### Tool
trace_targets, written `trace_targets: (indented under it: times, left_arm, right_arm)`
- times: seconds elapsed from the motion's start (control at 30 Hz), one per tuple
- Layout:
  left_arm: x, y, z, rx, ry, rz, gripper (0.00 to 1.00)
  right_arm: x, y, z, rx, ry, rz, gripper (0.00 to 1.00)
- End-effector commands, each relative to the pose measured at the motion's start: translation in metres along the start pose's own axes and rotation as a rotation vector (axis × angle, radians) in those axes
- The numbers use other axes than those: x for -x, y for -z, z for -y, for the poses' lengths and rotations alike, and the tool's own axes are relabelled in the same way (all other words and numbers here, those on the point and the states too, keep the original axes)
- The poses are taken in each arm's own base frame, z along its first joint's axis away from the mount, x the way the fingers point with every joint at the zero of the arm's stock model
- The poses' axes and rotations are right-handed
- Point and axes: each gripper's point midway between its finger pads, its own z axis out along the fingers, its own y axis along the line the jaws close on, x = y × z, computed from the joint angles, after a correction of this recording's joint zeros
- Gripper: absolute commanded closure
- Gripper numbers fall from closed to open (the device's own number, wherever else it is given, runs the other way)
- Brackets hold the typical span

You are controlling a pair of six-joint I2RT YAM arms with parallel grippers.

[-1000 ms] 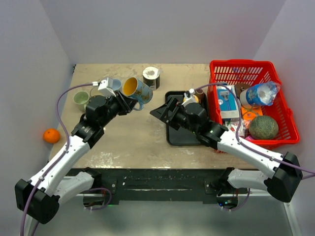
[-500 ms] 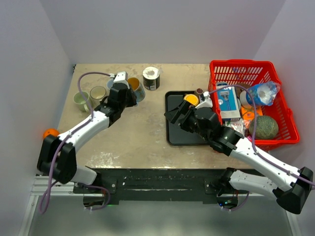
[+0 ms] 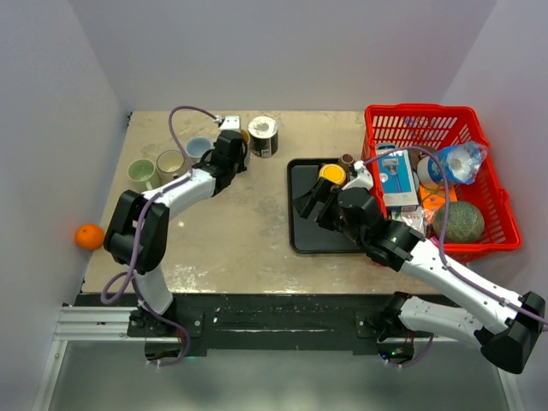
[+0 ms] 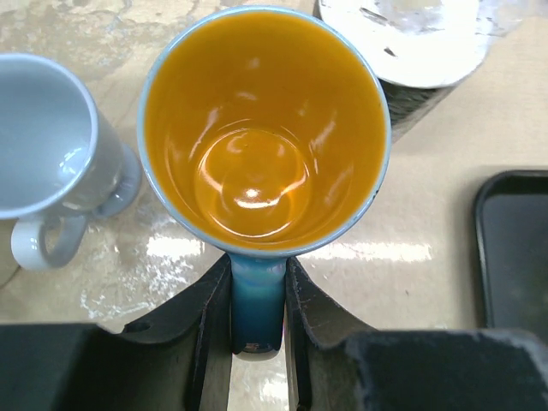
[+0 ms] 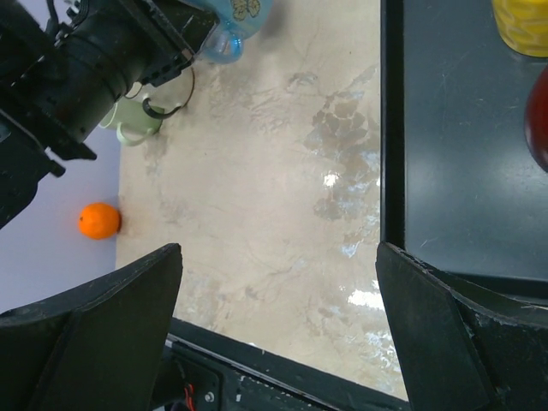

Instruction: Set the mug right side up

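Three spare mugs (image 3: 171, 162) stand in a row well left of the black tray (image 3: 308, 235). Nearer the tray, the orange-lined mug (image 4: 265, 128) is upright, mouth up, over the desk (image 3: 240, 235), its blue handle pinched in the left hand (image 4: 257, 295). Above the tray's left rim the right hand (image 3: 310, 201) hangs spread wide, holding nothing.

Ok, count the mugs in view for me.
4. The green mug, beige mug and pale blue mug line the far-left side. The orange-lined mug is upright beside them, its handle in the left gripper. Others may be hidden.
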Motion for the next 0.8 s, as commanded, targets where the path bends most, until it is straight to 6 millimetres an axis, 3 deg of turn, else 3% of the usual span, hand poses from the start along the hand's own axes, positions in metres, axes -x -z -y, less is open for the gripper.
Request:
trace_targets:
  times: [0.0, 0.23, 0.6, 0.77]
  left_arm:
    - [0.086, -0.006, 0.002, 0.06, 0.045, 0.247, 1.0]
    - [0.07, -0.031, -0.007, 0.051, 0.08, 0.193, 1.0]
    - [0.043, -0.051, -0.019, 0.045, 0.161, 0.137, 0.99]
    - [0.035, -0.055, -0.02, 0.049, 0.173, 0.122, 0.71]
  right_arm:
    - [0.01, -0.002, -0.001, -0.011, 0.021, 0.036, 0.01]
    - [0.007, -0.007, 0.002, -0.021, 0.028, 0.02, 0.01]
    - [0.001, -0.013, 0.007, -0.039, 0.037, 0.001, 0.01]
    - [0.001, -0.014, 0.011, -0.058, 0.039, -0.003, 0.01]
